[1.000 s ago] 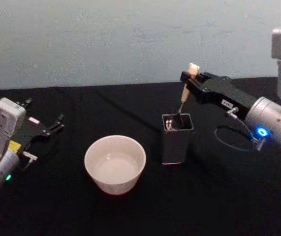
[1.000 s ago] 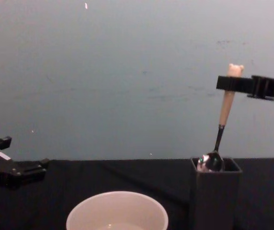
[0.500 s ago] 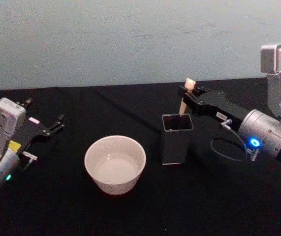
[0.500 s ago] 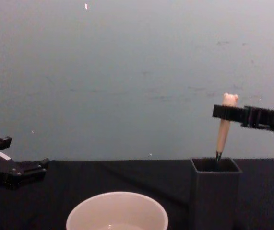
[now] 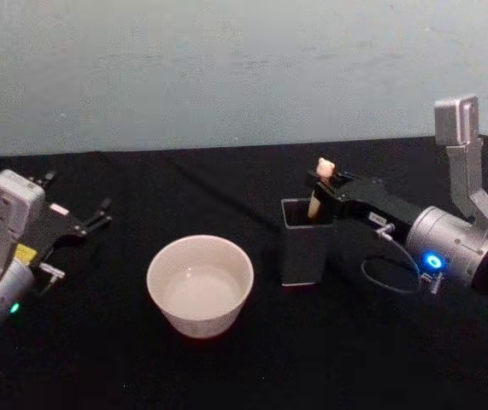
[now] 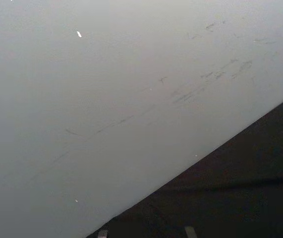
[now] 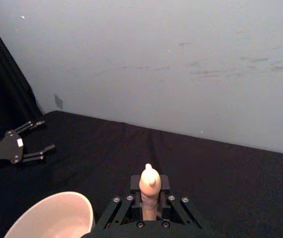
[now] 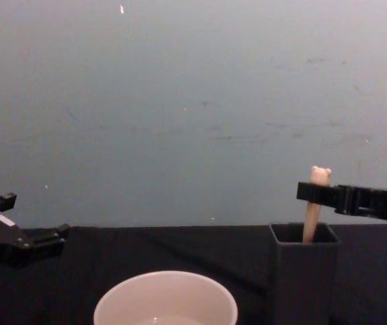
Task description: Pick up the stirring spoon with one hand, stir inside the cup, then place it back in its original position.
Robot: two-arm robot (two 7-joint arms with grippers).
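While the cup (image 5: pixel 199 284) sits nearest you on the black table (image 5: pixel 226 376), with no liquid to be seen in it and no spoon, your attention belongs just behind and to its right. There the stirring spoon (image 5: pixel 320 183) stands in the dark grey square holder (image 5: pixel 306 243), only its beige handle and bear head above the rim. The right gripper (image 5: pixel 321 177) is clamped on that handle just under the bear head. Judging by this, you are at the put-back step; what seems left is letting go and drawing the arm clear without tipping the holder. Out at the table's left edge, the left gripper (image 5: pixel 90 220) sits parked, jaws apart.
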